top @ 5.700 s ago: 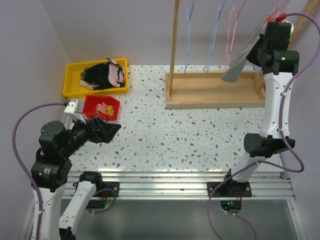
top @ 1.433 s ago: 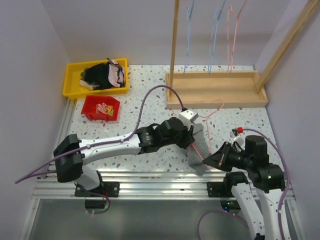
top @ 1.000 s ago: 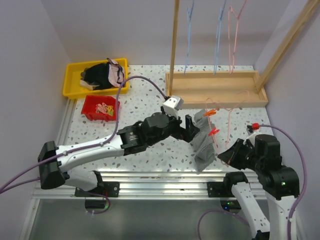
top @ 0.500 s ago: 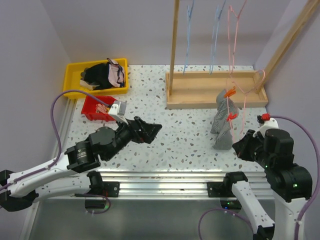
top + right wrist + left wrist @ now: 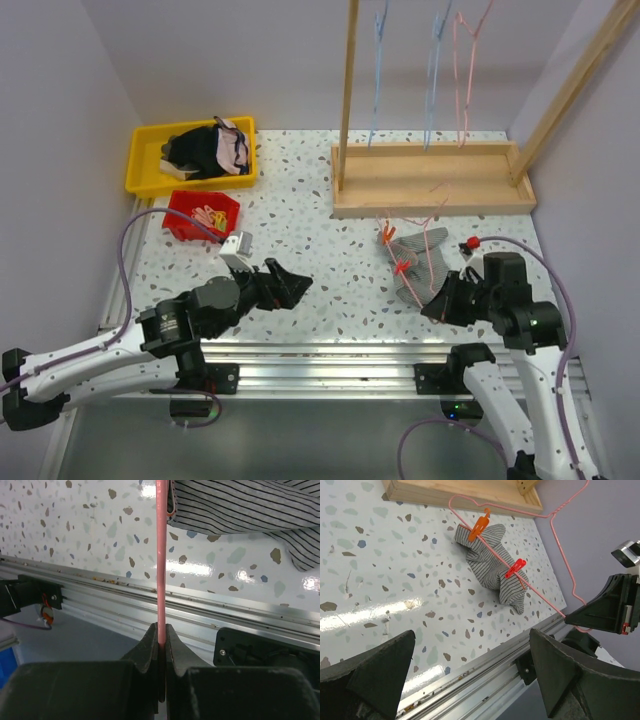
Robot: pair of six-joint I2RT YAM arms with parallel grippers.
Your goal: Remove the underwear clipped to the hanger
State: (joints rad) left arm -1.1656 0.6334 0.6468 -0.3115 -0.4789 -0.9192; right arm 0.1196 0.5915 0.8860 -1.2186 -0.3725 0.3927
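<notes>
Right pincer (image 5: 161,630), clamped on the pink hanger (image 5: 160,555), has laid the still-clipped striped briefs (image 5: 490,567) on the desk (image 5: 395,555); left pincer (image 5: 470,672) gapes.

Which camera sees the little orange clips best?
The left wrist view: both orange clips show big and clear, pinching the grey striped underwear. The top view shows them tiny. The right wrist view shows none, only the pink hanger shut in the right tool.
</notes>
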